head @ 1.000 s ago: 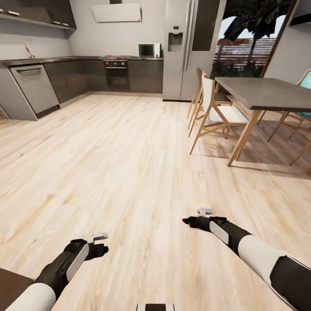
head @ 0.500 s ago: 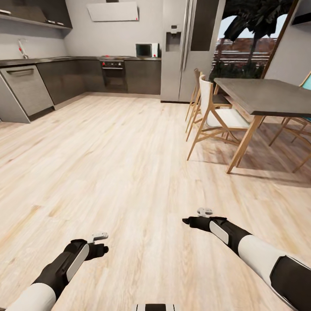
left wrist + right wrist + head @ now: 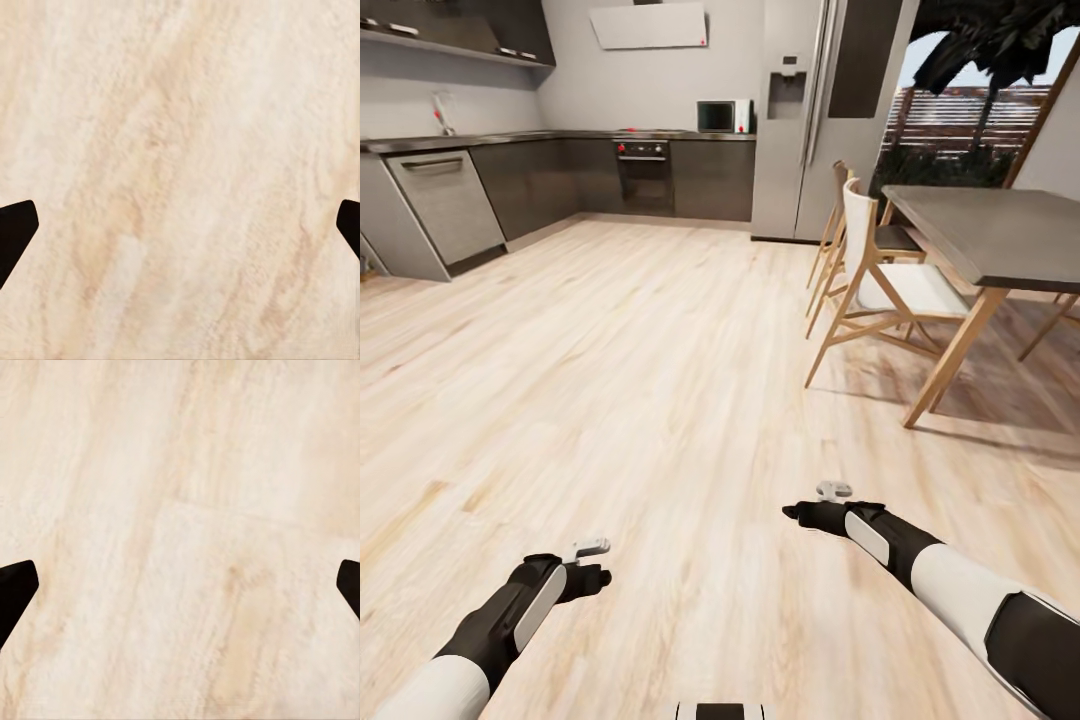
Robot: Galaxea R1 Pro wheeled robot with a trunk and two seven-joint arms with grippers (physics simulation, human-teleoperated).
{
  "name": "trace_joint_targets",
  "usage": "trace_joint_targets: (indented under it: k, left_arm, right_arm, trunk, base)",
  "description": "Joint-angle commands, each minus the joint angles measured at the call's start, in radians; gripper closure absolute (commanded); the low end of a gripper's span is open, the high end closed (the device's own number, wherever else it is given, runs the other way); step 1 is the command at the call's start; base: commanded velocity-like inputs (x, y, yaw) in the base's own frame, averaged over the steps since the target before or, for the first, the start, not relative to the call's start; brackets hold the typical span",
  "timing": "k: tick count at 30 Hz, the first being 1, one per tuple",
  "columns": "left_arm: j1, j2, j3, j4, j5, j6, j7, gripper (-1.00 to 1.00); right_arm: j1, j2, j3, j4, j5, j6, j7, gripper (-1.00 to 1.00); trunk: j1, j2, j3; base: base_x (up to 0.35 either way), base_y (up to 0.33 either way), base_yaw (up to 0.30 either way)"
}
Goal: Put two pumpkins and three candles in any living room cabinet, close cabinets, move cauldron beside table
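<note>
floor (image 3: 640, 380): light wood planks run from the robot out to the kitchen units, and both arms hang low above them.
left pincer (image 3: 592, 580): black, held low over the floor on the robot's left side; in the left wrist view its two dark fingertips (image 3: 15, 232) sit at opposite edges with bare plank between them, so it is spread apart and holds nothing.
right pincer (image 3: 792, 514): black, reaching further out over the floor than the left one; in the right wrist view its fingertips (image 3: 15, 589) are likewise wide apart over bare plank, released and empty.
fridge (image 3: 815, 110): tall grey unit straight beyond the floor, standing against the back wall.
microwave (image 3: 722, 116): on the dark counter just left of the fridge.
oven (image 3: 645, 170): built into the grey units, left of the microwave and further from the fridge.
dishwasher (image 3: 448, 205): pale front panel in the units far left of the fridge.
dining desk (image 3: 990, 235): grey top on pale wooden legs, right of the fridge and nearer the robot.
chair (image 3: 885, 285): pale wood with a white seat, pulled up to the left side of the dining desk, a second chair just behind it toward the fridge.
task things: pumpkins, candles, cabinet and cauldron cannot be placed from these views; the robot faces the kitchen and dining area.
</note>
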Motion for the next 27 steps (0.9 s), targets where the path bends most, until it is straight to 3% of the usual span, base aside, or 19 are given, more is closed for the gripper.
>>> trace_joint_targets:
  k: [1,11,27]
  left_arm:
    - [-0.001,0.001,-0.005,-0.002,0.011,0.003,0.01,-1.0]
    - [-0.001,0.001,-0.012,-0.002,0.011,0.003,0.01,-1.0]
    - [-0.001,0.001,-0.013,-0.002,0.014,0.003,0.011,-1.0]
  right_arm:
    - [0.0,-0.001,0.004,-0.002,-0.003,0.003,0.001,-1.0]
    - [0.0,-0.001,0.005,-0.002,-0.003,0.002,-0.001,-1.0]
    - [0.0,0.0,0.008,-0.002,-0.001,0.013,-0.009,-1.0]
  trunk:
    - [0.0,0.0,-0.001]
    - [0.0,0.0,-0.006]
    - [0.0,0.0,-0.017]
  base:
    - [0.231,-0.203,0.276]
    - [0.153,-0.182,0.275]
    - [0.002,-0.013,0.266]
